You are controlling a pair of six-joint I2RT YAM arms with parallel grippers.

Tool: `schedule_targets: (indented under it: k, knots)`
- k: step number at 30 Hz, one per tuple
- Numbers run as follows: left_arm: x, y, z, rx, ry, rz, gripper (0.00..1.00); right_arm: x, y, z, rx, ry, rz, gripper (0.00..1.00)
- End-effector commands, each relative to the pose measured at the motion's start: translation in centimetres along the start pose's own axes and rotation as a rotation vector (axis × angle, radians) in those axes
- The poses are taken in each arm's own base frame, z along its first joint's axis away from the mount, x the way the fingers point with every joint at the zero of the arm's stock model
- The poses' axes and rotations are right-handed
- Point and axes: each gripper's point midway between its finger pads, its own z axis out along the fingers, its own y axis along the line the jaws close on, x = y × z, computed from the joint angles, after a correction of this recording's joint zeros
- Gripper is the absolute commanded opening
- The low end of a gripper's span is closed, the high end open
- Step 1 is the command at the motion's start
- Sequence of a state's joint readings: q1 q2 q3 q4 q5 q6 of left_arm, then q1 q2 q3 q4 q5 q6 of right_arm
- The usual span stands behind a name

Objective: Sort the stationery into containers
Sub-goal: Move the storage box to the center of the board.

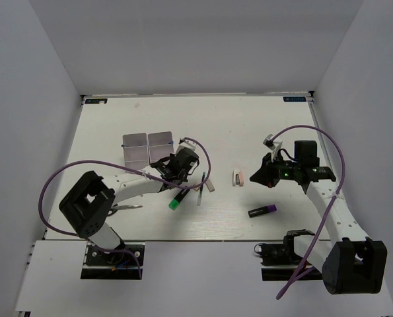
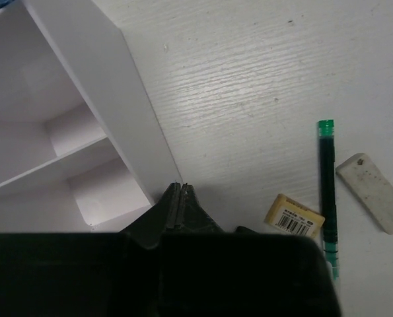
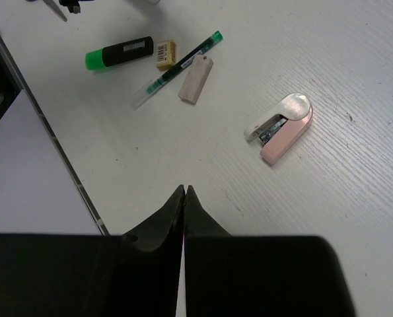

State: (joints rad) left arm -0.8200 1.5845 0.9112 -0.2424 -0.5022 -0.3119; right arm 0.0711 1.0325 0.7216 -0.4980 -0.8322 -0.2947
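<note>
The white bins (image 1: 146, 148) stand left of centre; the left wrist view shows their pale insides (image 2: 64, 142). My left gripper (image 1: 172, 173) is shut and empty, its tips (image 2: 181, 187) at the bins' near corner. By it lie a yellow-beige eraser (image 2: 294, 215), a green pen (image 2: 326, 191) and a white eraser (image 2: 372, 193). The green-black highlighter (image 1: 176, 200) lies just in front. My right gripper (image 1: 259, 175) is shut and empty above the table (image 3: 184, 189). A pink-and-white item (image 3: 282, 127) lies beyond it. The purple-black marker (image 1: 263, 211) lies near the front.
The black-handled scissors (image 1: 125, 207) lie at the front left beside the left arm. A bit of blue (image 1: 174, 141) shows at the bins' far right edge. The right wrist view also shows the highlighter (image 3: 120, 53), pen (image 3: 179, 68) and white eraser (image 3: 195, 79).
</note>
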Motion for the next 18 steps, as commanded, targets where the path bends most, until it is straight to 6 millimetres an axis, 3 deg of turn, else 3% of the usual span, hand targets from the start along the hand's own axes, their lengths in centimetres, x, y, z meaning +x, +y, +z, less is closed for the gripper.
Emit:
schedule_targets:
  k: [1, 10, 11, 13, 14, 15, 16, 17, 18]
  knots:
    - [-0.2, 1.9, -0.3, -0.09, 0.004, 0.016, 0.0, -0.3, -0.2, -0.2, 0.015, -0.019, -0.013, 0.0]
    - [-0.4, 2.0, -0.4, -0.087, 0.006, 0.016, 0.01, -0.3, -0.1, -0.2, 0.015, -0.016, -0.013, 0.03]
    - [-0.4, 1.4, -0.5, -0.051, 0.009, 0.021, 0.05, -0.4, 0.0, -0.2, 0.005, -0.018, -0.018, 0.19]
    - [-0.7, 0.7, -0.9, -0.019, 0.001, 0.026, 0.3, -0.3, 0.0, -0.3, 0.004, -0.008, -0.023, 0.52]
    - [-1.2, -0.8, -1.9, 0.043, -0.019, 0.05, 0.41, -0.3, 0.0, -0.3, 0.013, -0.008, -0.033, 0.9]
    - [-1.3, -1.2, -2.3, 0.058, -0.022, 0.062, 0.49, -0.2, -0.1, -0.4, 0.017, -0.007, -0.032, 0.9]
    - [-2.6, -1.7, -3.5, 0.083, -0.057, 0.053, 0.59, -0.1, -0.1, -0.4, 0.021, -0.004, -0.047, 0.9]
    - [-2.4, -3.3, -4.7, 0.134, -0.063, 0.084, 0.62, -0.1, -0.1, -0.4, 0.021, -0.004, -0.051, 0.9]
    - [-2.4, -3.7, -5.4, 0.148, -0.069, 0.091, 0.65, 0.0, 0.1, -0.3, 0.01, 0.0, -0.053, 0.9]
